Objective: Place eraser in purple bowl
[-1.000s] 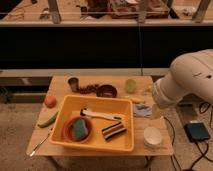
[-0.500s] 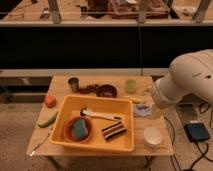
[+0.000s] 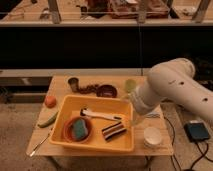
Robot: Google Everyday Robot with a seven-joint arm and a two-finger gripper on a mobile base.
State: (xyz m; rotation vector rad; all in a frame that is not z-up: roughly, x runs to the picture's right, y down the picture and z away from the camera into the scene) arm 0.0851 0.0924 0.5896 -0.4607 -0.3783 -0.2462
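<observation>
The gripper (image 3: 135, 120) hangs on its bulky white arm (image 3: 175, 85) over the right-hand rim of the yellow tray (image 3: 95, 145). Its jaws are spread and hold nothing. Any print on the things here is too small to read.

Just left of the jaws as I look, and a little nearer me, the eraser (image 3: 114, 131) lies flat on the tray floor. It is a small block with dark and pale stripes running along it. Farther left of the jaws sits an orange-red bowl (image 3: 68, 131) with a green-blue sponge (image 3: 80, 129) inside. A white-handled brush (image 3: 100, 115) lies between that bowl and the jaws.

Beyond the jaws and to their left, outside the tray's far rim, stands the purple bowl (image 3: 106, 91), round, shallow and dark. A pale green cup (image 3: 130, 85) stands straight behind the jaws. A white bowl (image 3: 152, 136) sits to their right and nearer me.

All of it rests on a light wooden table (image 3: 60, 82) on a speckled floor, with a dark counter front (image 3: 100, 47) behind.
</observation>
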